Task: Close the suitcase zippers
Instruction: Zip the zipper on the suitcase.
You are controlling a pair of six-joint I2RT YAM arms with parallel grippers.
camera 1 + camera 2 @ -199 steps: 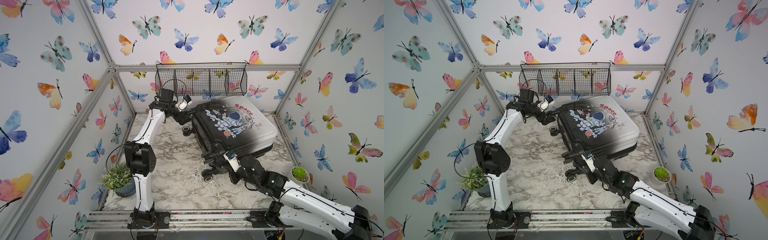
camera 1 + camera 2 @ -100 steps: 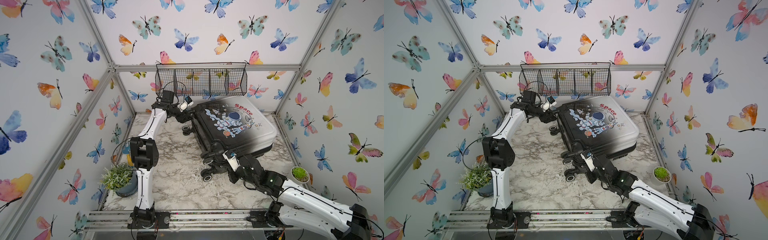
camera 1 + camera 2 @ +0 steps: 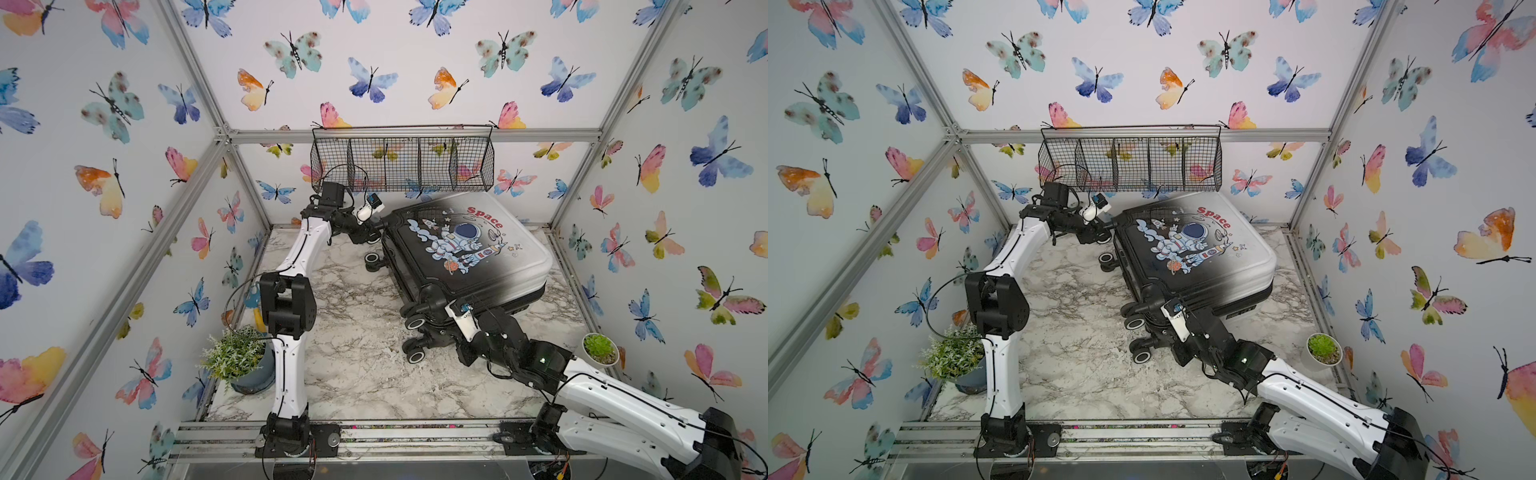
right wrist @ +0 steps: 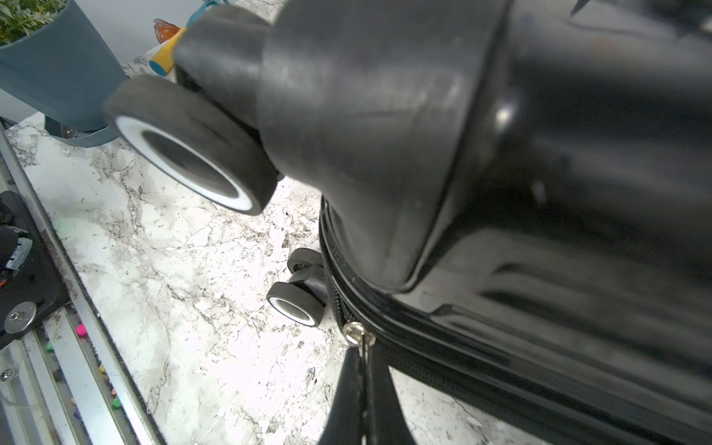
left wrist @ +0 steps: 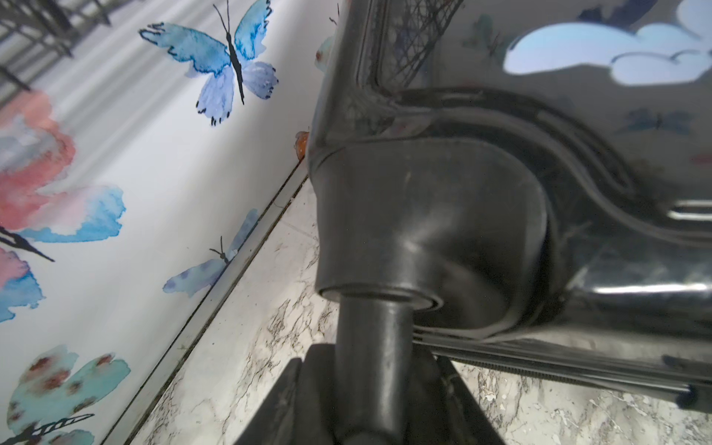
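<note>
The suitcase (image 3: 469, 249) (image 3: 1192, 249) lies flat with its astronaut print up and its wheels toward the left. My left gripper (image 3: 374, 232) (image 5: 370, 370) is at the case's far left corner. Its fingers (image 5: 300, 389) are closed against both sides of a black wheel stem (image 5: 371, 339). My right gripper (image 3: 440, 332) (image 4: 360, 356) is at the near left corner, between two wheels. It is shut on the silver zipper pull (image 4: 356, 333). The black zipper track (image 4: 424, 370) (image 5: 539, 366) runs along the rim in both wrist views.
A wire basket (image 3: 401, 164) hangs on the back wall just above the case. A potted plant (image 3: 239, 361) stands at the near left and a small succulent (image 3: 598, 349) at the near right. Walls stand close on three sides, and the arm rail (image 3: 374, 432) runs along the front.
My left gripper went from wide open to closed around the wheel stem, and the left elbow swung toward the back. The right gripper stayed shut on the zipper pull.
</note>
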